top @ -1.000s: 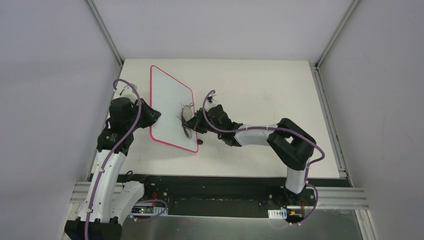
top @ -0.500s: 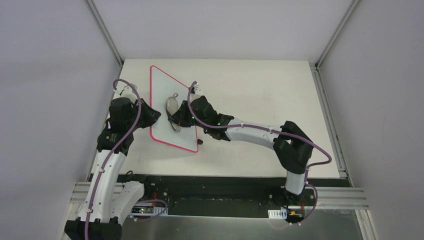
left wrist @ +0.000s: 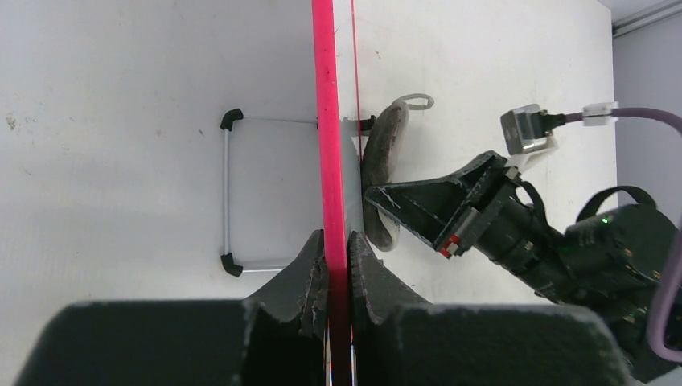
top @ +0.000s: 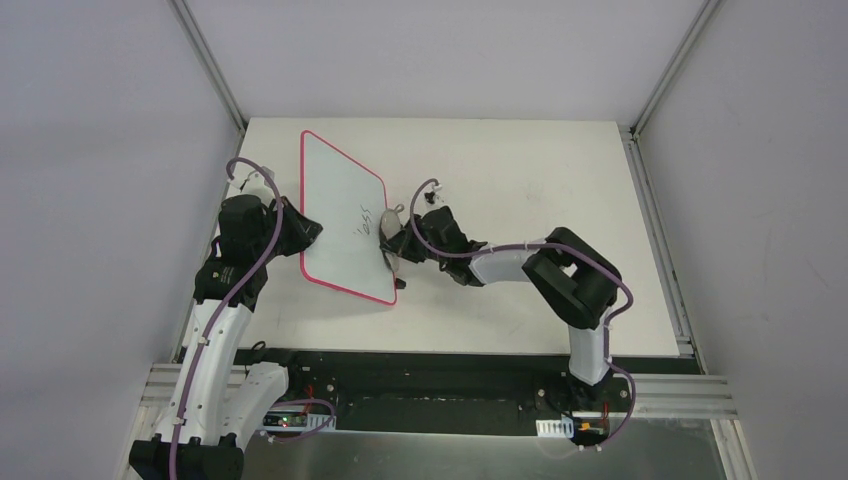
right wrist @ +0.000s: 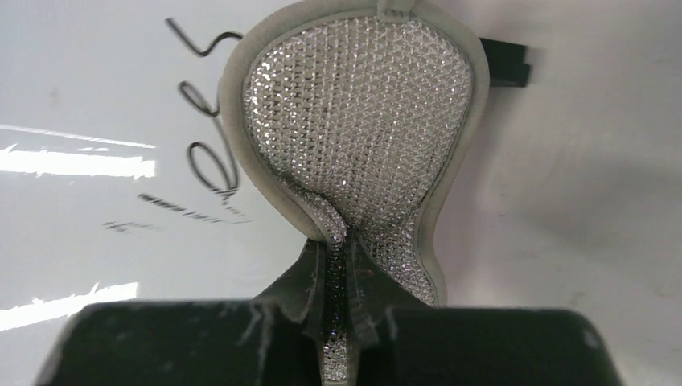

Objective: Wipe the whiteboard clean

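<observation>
Wiping under way. Whiteboard (top: 330, 200) stands tilted on edge at the left of the tabletop (top: 520, 170), its frame clamped in the left claw (left wrist: 336, 245). Right claw (right wrist: 336, 257) pinches the grey pad (right wrist: 354, 121) against the board's face, just beside unerased handwriting (right wrist: 211, 157). Judged next: carry the pad across that writing under steady pressure.
</observation>
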Controlling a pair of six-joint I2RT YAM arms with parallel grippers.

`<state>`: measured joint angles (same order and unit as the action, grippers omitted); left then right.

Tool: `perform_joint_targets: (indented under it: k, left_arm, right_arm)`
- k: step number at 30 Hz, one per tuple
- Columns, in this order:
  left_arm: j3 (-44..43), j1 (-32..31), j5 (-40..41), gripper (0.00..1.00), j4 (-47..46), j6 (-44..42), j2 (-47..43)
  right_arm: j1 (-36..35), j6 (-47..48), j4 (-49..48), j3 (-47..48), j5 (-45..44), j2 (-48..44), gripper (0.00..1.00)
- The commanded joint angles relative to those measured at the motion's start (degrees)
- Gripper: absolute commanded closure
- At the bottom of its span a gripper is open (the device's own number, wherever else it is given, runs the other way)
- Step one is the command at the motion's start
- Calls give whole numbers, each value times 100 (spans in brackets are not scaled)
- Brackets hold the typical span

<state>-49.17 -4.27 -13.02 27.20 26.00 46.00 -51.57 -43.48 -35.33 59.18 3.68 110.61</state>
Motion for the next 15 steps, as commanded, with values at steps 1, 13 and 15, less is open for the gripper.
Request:
perform_joint_targets:
  k: [1,13,15]
  left_arm:
    - [496,-223,-319,100,1237,-768,283]
    - [496,-223,-297,100,1253,-769,286]
    - [483,-223,-307,100,1261,-776,295]
  right_arm:
    - [-152,41,384,151,248,233,100]
    - [-870,798,1333,2248,275,-29,100]
    - [-747,698,1218,2083,240,-10,100]
